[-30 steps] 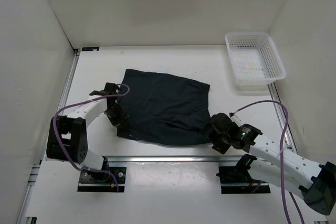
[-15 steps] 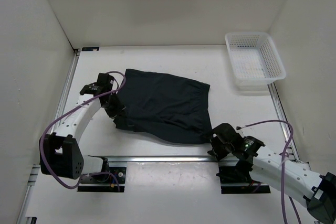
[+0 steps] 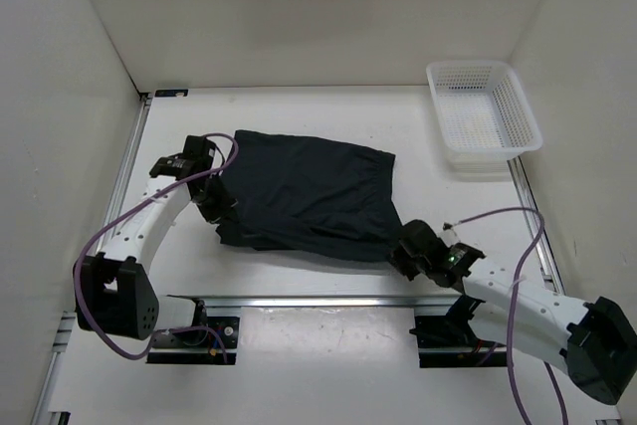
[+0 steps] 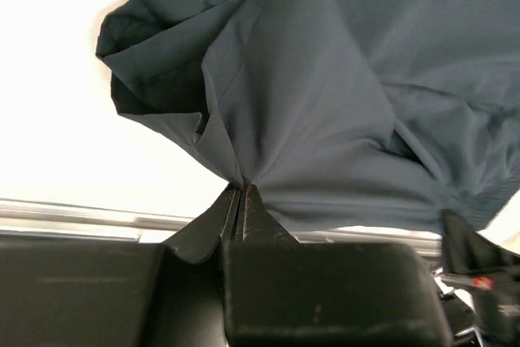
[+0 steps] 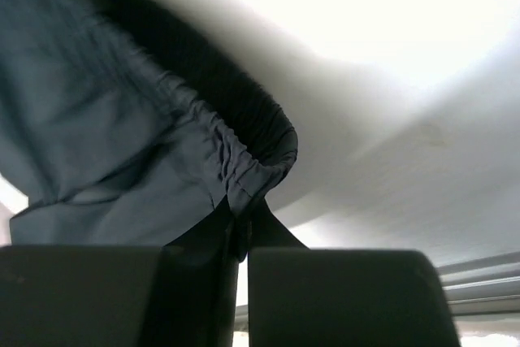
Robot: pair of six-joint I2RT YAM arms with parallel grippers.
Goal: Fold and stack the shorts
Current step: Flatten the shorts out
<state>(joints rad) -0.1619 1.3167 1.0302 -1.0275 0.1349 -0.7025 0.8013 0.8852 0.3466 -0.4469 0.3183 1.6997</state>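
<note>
The dark navy shorts point(image 3: 304, 196) lie spread on the white table in the top view. My left gripper point(image 3: 221, 208) is shut on their left edge, and in the left wrist view the cloth point(image 4: 325, 103) gathers into a pinch at the closed gripper point(image 4: 242, 190). My right gripper point(image 3: 403, 246) sits at the shorts' near right corner. In the right wrist view the gathered waistband point(image 5: 244, 160) is clamped between the closed fingers of that gripper point(image 5: 241, 217).
A white mesh basket point(image 3: 482, 116) stands at the back right. A metal rail point(image 3: 318, 300) runs along the near edge between the arm bases. White walls enclose the table on the left, back and right.
The right gripper has closed on the waistband corner after drawing back and returning to it. The left arm lifted and shifted the left edge of the shorts slightly back.
</note>
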